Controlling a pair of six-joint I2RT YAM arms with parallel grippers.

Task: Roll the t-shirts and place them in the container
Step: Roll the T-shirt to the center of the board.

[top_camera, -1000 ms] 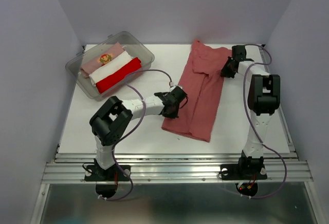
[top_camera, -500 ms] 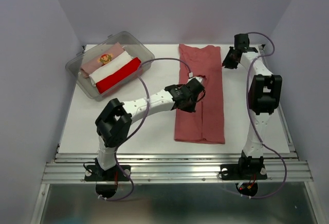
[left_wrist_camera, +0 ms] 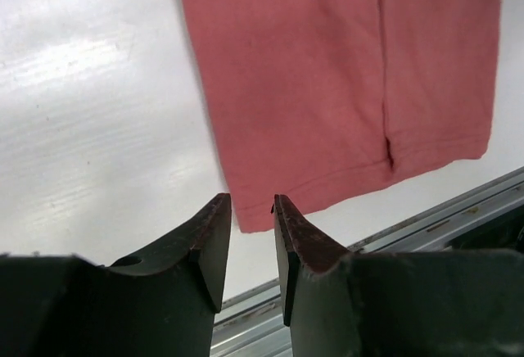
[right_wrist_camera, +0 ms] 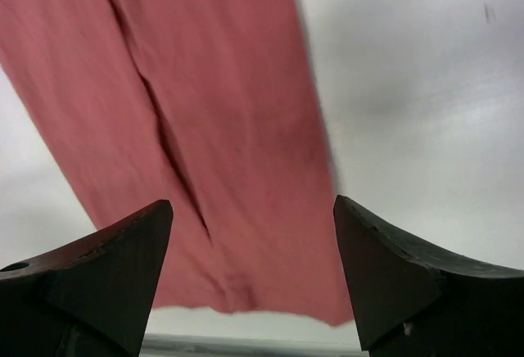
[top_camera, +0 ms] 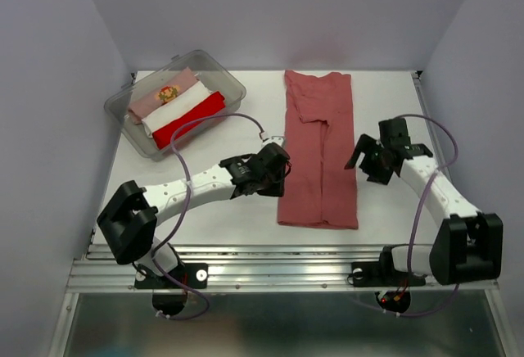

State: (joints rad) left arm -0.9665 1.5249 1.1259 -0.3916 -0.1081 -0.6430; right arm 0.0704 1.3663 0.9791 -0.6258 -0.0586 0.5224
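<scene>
From my station, the white tabletop (top_camera: 385, 99) fills most of the overhead view, with both arms reaching out over it from the near edge.

The biggest thing on it is the large muted brick-red cotton t-shirt (top_camera: 319, 152). It lies flat a little right of the table's middle, folded into a long narrow strip that runs from the far edge toward me. A fold seam runs down its length, and its hem end is closest to the arm bases.

At the far left corner sits the clear rectangular plastic tub (top_camera: 232, 84), set at an angle and well apart from the strip. Inside it I see three rolled bundles side by side: the pale pink rolled tee with a yellow-red print (top_camera: 184, 80) farthest back, the white rolled tee (top_camera: 176, 105) in the middle, and the bright red rolled tee (top_camera: 190, 119) nearest me.

The black left gripper (top_camera: 277, 179) is just beside the strip's left edge, toward its near end. In its wrist view the fingers (left_wrist_camera: 214, 234) stand a narrow gap apart with nothing between them, above bare table by the cloth's corner.

The black right gripper (top_camera: 366, 166) is just off the strip's right edge, about halfway along. Its fingers (right_wrist_camera: 123, 250) are spread wide and hold nothing, with the red cloth below them.
</scene>
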